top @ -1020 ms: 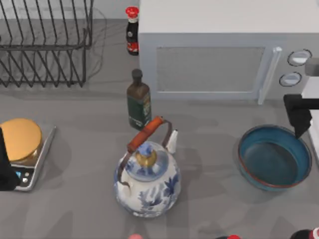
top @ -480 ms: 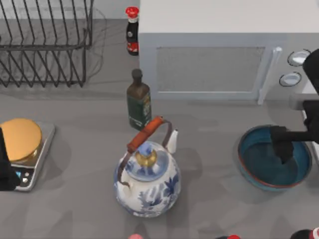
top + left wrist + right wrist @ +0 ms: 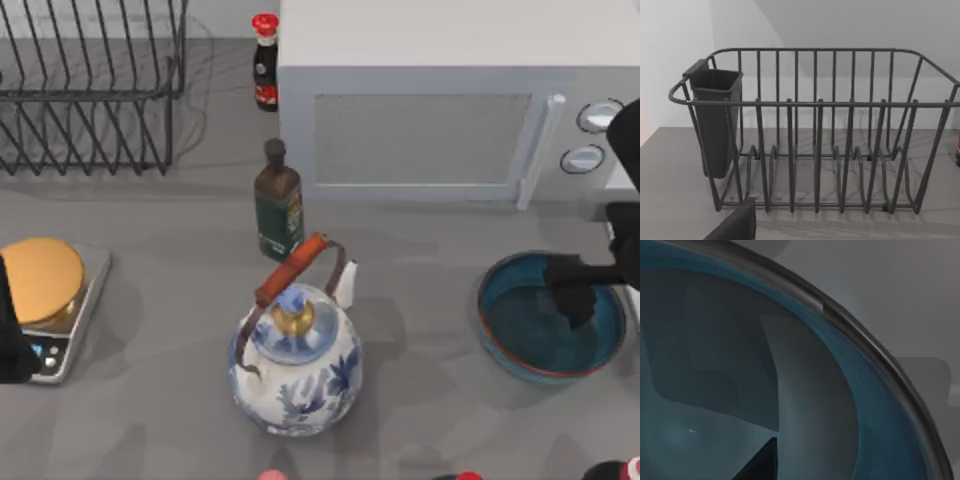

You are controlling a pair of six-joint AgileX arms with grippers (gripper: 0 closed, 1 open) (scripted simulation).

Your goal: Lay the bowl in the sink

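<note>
From above, the right gripper (image 3: 574,292) dips into the teal bowl (image 3: 520,335) at the table's right, presumably lining up on the rim; I cannot tell its finger state. Left wrist: dish rack (image 3: 815,125). Right wrist: bowl interior close up.

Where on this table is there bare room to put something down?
Bare patches: between the scale and the teapot, and between the teapot and the bowl. It is crowded at the back, where the wire rack, two bottles and the microwave stand. The right tool hangs over the bowl.
</note>
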